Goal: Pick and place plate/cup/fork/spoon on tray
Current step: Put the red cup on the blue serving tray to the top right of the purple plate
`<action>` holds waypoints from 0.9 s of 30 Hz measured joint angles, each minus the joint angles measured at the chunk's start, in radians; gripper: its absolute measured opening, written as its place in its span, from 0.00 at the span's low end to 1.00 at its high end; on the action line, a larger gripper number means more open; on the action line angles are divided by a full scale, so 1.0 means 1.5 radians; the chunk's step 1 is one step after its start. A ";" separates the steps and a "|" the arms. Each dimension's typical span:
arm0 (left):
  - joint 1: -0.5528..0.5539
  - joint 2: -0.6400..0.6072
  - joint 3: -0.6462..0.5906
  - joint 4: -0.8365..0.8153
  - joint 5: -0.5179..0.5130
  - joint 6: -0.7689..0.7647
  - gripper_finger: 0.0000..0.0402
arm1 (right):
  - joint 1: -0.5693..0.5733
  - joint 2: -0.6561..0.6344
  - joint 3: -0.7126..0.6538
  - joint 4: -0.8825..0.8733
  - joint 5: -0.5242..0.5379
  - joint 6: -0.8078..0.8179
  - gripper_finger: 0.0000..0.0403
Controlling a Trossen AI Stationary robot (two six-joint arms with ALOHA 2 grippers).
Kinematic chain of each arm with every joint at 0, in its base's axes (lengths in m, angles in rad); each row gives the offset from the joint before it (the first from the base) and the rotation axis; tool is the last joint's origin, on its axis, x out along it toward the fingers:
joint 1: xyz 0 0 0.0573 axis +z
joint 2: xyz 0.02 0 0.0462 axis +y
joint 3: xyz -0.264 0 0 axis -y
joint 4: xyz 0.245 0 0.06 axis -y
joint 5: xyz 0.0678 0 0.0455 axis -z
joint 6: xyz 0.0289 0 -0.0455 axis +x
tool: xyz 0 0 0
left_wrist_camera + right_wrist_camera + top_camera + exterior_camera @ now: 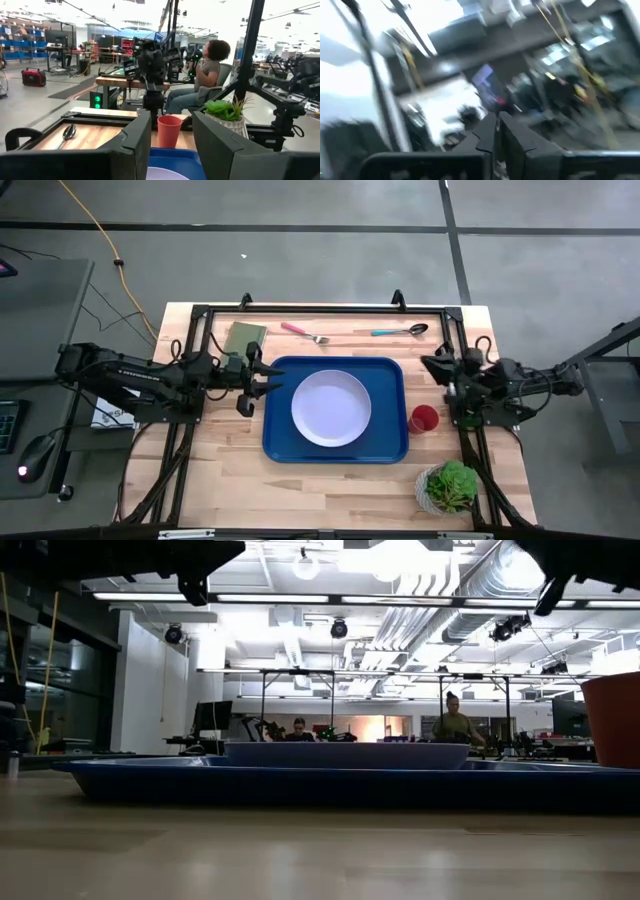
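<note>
Overhead, the plate [331, 408] is lying in the middle of the blue tray [385, 445], which is sitting on the wooden table [330, 490]. The left gripper [272, 385] is hovering at the tray's left edge with its fingers spread apart and nothing between them; in the left wrist view the two dark fingers [135, 145] are standing well apart, framing the cup [169, 131]. The cup [424, 418] is standing upright on the table just beside the tray's right edge. The right gripper [437, 366] is moving near the table's right side, above the cup in the overhead picture; its fingers [512, 137] are pressed together, holding nothing. The fork [304, 333] and the spoon [400, 331] are lying on the table beyond the tray's far edge, well apart from each other. A green pad [244, 337] is lying left of the fork, and a potted plant [448, 486] is standing near the table's front right corner.
</note>
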 joint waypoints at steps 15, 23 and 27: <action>0.000 0.000 0.000 -0.022 0.000 -0.012 0.31 | 0.000 0.360 0.435 -1.070 -0.146 0.492 0.43; 0.000 0.000 0.000 -0.022 0.000 -0.012 0.31 | 0.000 0.428 0.383 -1.056 -0.246 0.523 0.43; 0.000 0.000 0.000 -0.022 0.000 -0.011 0.31 | 0.000 0.437 0.381 -1.050 -0.263 0.516 0.43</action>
